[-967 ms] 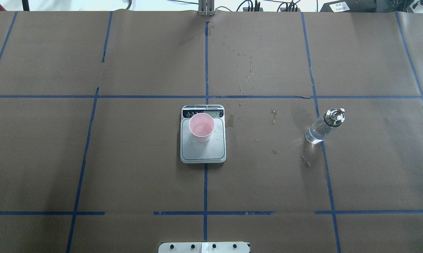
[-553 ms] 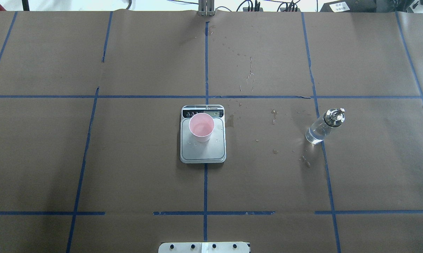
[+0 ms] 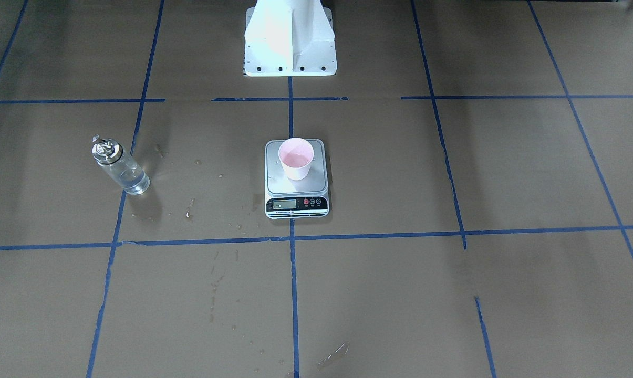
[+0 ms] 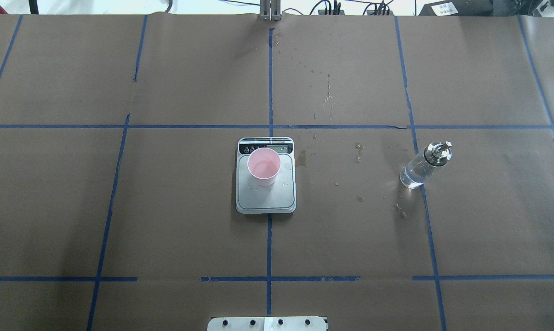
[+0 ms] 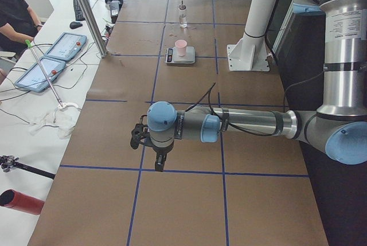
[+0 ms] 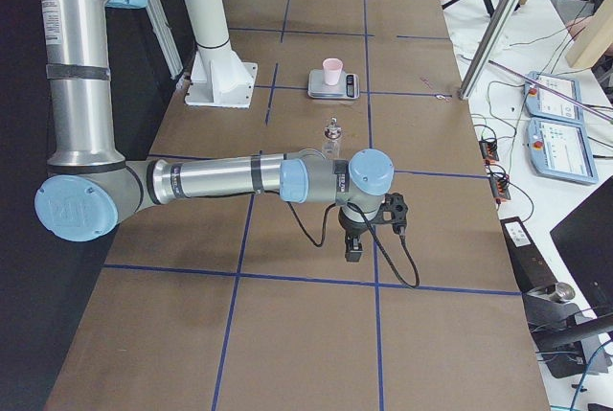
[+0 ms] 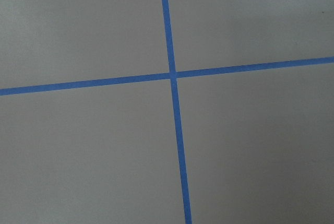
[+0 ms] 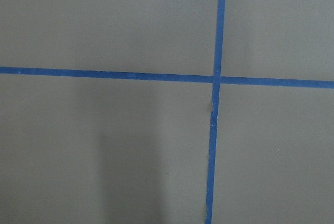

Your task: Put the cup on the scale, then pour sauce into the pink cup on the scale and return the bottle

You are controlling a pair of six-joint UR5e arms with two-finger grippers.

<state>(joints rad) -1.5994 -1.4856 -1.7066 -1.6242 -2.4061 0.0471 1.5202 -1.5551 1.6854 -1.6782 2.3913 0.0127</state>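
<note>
The pale pink cup (image 4: 264, 165) stands upright on the silver scale (image 4: 266, 201) at the table's middle; it also shows in the front-facing view (image 3: 296, 157). The clear glass bottle (image 4: 419, 170) with its silver spout cap stands upright on the paper, well to the right of the scale, with clear sauce in it. My left gripper (image 5: 159, 160) hangs over the table's left end, far from the scale. My right gripper (image 6: 352, 248) hangs over the right end, beyond the bottle (image 6: 332, 131). Both show only in the side views, so I cannot tell whether they are open or shut.
Brown paper with blue tape lines covers the table. Droplets and wet stains (image 4: 359, 151) lie between scale and bottle. The white robot base (image 3: 290, 42) stands in front of the scale. A side bench with tablets (image 5: 57, 51) and a metal post (image 5: 86, 11) runs along the far edge.
</note>
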